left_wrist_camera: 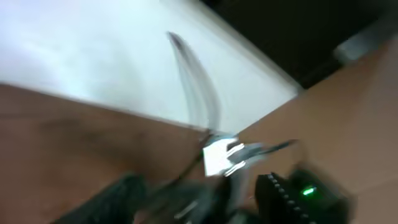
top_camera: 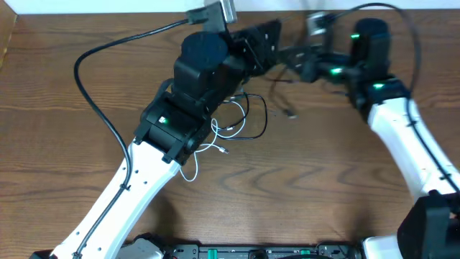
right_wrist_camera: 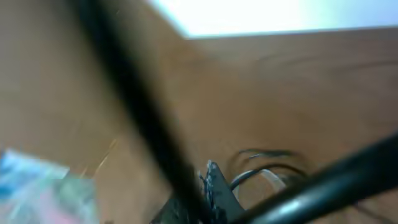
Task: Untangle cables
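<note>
Separating seems underway: left hand [top_camera: 266,41] and right hand [top_camera: 297,67], grips unreadable through blur, sit close together near the black cable [top_camera: 264,116], which next needs drawing off the white cable [top_camera: 215,143].

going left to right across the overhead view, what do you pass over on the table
left arm's white link → white cable → black cable → right arm's white link
</note>
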